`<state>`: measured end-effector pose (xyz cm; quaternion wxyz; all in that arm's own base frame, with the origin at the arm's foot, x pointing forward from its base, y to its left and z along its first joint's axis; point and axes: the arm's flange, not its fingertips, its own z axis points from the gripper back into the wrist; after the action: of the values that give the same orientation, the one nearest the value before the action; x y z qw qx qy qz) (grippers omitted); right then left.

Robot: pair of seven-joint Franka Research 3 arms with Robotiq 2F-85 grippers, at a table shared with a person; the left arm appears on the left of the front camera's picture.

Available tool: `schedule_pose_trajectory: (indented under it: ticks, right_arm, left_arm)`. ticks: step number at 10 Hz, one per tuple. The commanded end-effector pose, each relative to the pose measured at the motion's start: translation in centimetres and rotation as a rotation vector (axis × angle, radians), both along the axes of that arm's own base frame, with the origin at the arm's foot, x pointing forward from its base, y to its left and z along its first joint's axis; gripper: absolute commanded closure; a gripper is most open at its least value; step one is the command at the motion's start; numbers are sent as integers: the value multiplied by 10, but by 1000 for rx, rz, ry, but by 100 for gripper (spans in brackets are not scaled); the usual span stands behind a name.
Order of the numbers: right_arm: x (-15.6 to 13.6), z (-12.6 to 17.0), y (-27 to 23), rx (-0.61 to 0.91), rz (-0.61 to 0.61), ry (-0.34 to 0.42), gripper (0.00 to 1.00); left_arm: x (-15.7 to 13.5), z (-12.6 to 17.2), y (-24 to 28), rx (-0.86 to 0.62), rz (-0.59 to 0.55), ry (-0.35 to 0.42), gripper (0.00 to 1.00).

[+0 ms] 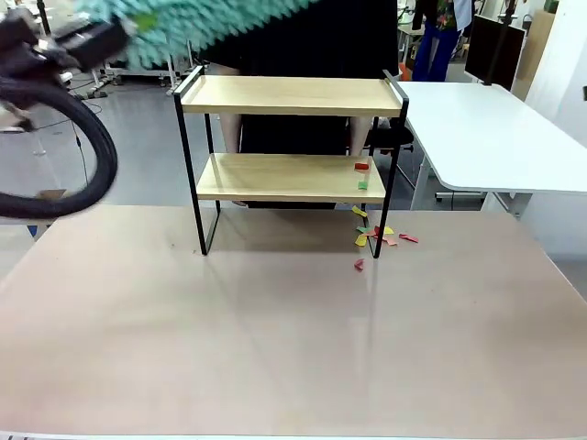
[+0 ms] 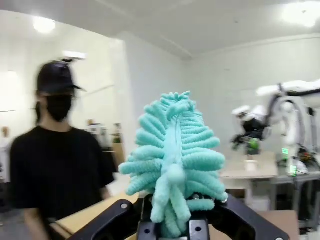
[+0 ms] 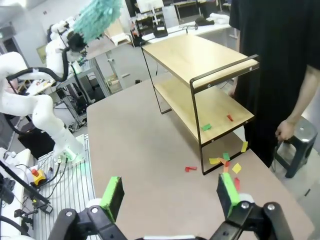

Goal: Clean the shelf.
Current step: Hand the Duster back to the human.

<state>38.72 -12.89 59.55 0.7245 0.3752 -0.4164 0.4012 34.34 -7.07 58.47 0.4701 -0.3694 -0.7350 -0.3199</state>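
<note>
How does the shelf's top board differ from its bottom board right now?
The top board is bare, while the bottom board carries two paper scraps, one red and one green, near its right end. The top board has raised black end rails; the bottom sits between the legs. Both are light wood.

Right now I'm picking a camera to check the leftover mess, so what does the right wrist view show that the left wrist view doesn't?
Right wrist view alone: the right end effector open above the table, the paper scraps beside the shelf's leg, two more on its lower board.

Left wrist view alone: the left end effector shut on the duster, seen close up.

Both: the person, the shelf, the duster.
</note>
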Motion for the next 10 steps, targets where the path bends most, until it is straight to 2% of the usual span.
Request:
schedule_pose_trajectory:
  ticks: [1,4,7,8,10]
  right_arm:
    - [-2,1,-1,-12,6,-2,0]
    - [-2,1,-1,-12,6,-2,0]
    - [-2,1,-1,-12,6,-2,0]
    - [-2,1,-1,-12,6,-2,0]
    - [-2,1,-1,-12,6,-2,0]
  left_arm:
    - [-30,-13,28,-86,210,5,84]
    - [-39,-43,71,-134,513,75,84]
    - [-31,-65,84,-89,703,169,84]
    - [-28,-73,89,-84,725,191,84]
    - [-17,-101,97,-38,845,272,84]
